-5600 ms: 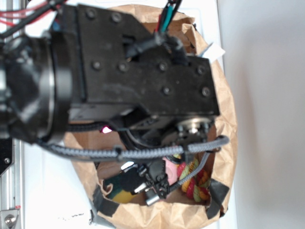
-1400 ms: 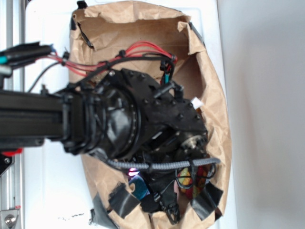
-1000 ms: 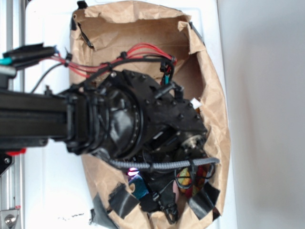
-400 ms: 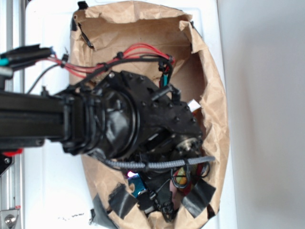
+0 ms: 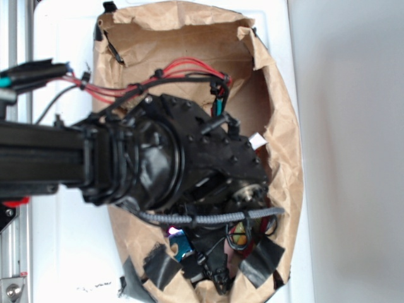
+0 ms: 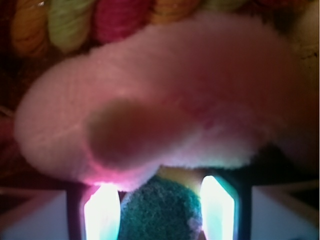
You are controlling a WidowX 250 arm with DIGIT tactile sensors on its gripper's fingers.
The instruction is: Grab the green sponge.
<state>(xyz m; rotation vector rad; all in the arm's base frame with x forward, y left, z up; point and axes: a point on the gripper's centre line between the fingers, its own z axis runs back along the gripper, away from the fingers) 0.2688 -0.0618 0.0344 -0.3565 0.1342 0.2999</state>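
brown paper bag [image 5: 278,126] hides what wrist view shows: hand [image 6: 159,210] pinching green sponge [image 6: 160,212] under pink plush [image 6: 165,100].

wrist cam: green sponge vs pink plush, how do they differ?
Colour: the green sponge is dark green with a yellow edge; the pink plush is pale pink.
Texture: sponge coarse, plush furry.
Place: sponge sits low between the glowing fingers; plush lies above it, filling the frame, far larger in view.
Both are soft.

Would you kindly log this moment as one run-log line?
arm: inside paper bag | gripper: straddling green sponge, closure unclear | pink plush: just beyond | braided rope: behind
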